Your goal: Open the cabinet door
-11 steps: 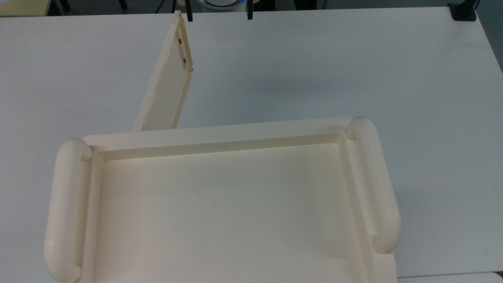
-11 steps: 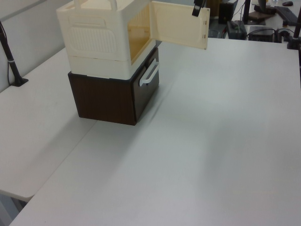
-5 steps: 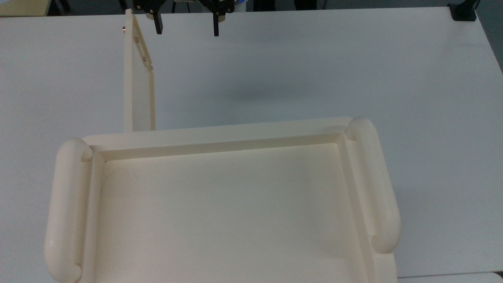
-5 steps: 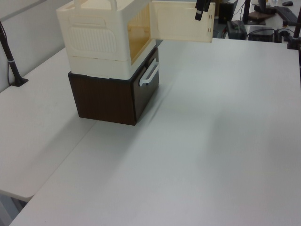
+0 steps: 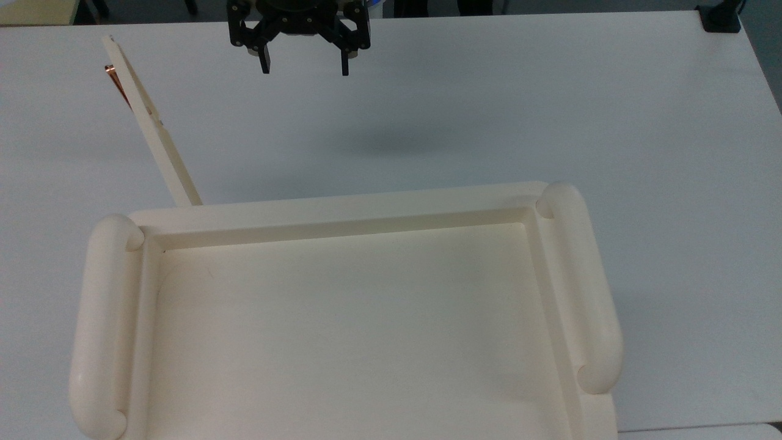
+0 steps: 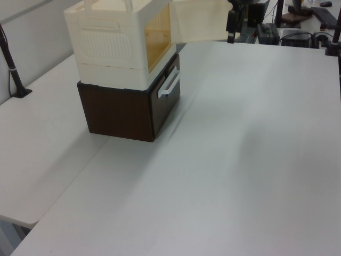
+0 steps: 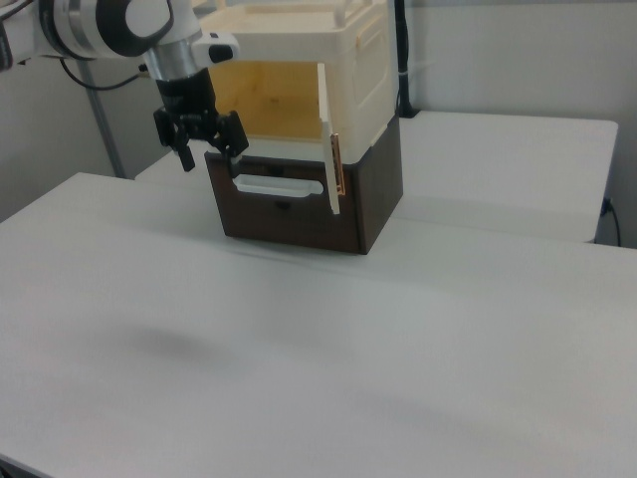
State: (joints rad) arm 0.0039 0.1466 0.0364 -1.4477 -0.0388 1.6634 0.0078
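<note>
Thin flat cream cabinet door [image 5: 160, 139] swung wide toward eleven o'clock, copper fitting [image 5: 115, 82] at its edge, black pincer [image 5: 303, 65] spread apart, empty, above matte white table [image 5: 489, 104].

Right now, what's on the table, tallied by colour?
Cream: 2, the cabinet and its open cabinet door.
Dark brown: 1, the drawer unit beneath, with a white handle.
Black: 1, the gripper, open, apart from the door.
Total: 4.
</note>
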